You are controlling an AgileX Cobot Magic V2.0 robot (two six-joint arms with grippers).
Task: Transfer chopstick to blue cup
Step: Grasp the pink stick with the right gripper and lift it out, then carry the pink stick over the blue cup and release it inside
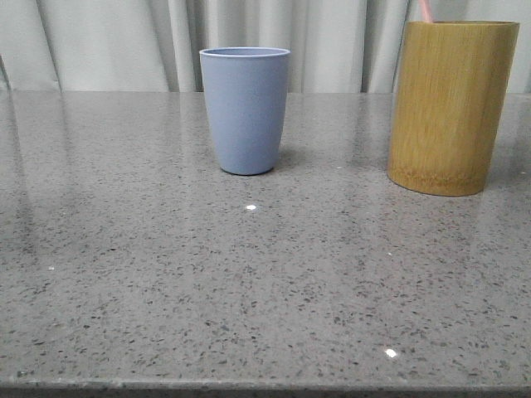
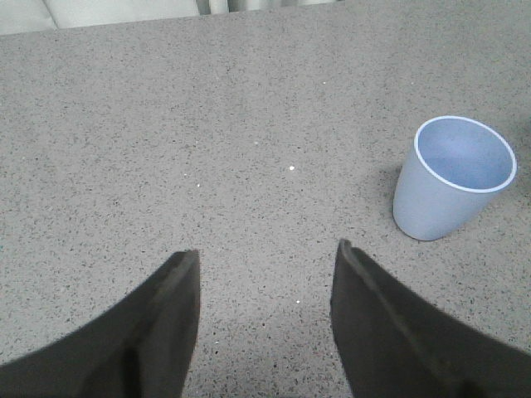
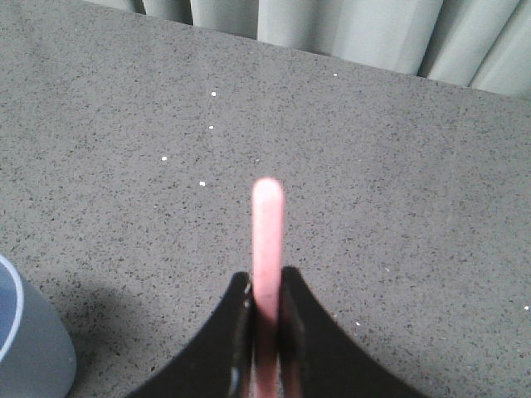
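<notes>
**Chopstick held over table, blue cup waiting**

Item: chopstick [image 3: 267,240]. Thin, straight, pale pink, rounded at the visible end. Pinched between the closed jaws of the right gripper [image 3: 265,311], free end projecting past the fingertips over bare tabletop. In the front view, a pink sliver [image 1: 425,10] above the rim of the bamboo cylinder [image 1: 450,108], probably the same stick. Judged light and stiff, smooth enough to swivel in a pinch; best gripped well along the shaft, not near a tip, and kept clamped firmly.

Destination: blue cup [image 1: 245,109]. Matte, tapered, upright, seemingly empty as seen from the left wrist [image 2: 454,176]. Light, likely to tip if knocked at the rim. Edge also visible beside the right gripper [image 3: 25,348].

Left gripper [image 2: 264,265]: jaws apart, nothing between them, hovering over the table near the cup.

Surface: grey speckled stone table [image 1: 249,290], glossy, hard, with small glints. Cup and cylinder well apart.

Room: pale pleated curtain [image 1: 124,41] behind the far edge.
</notes>
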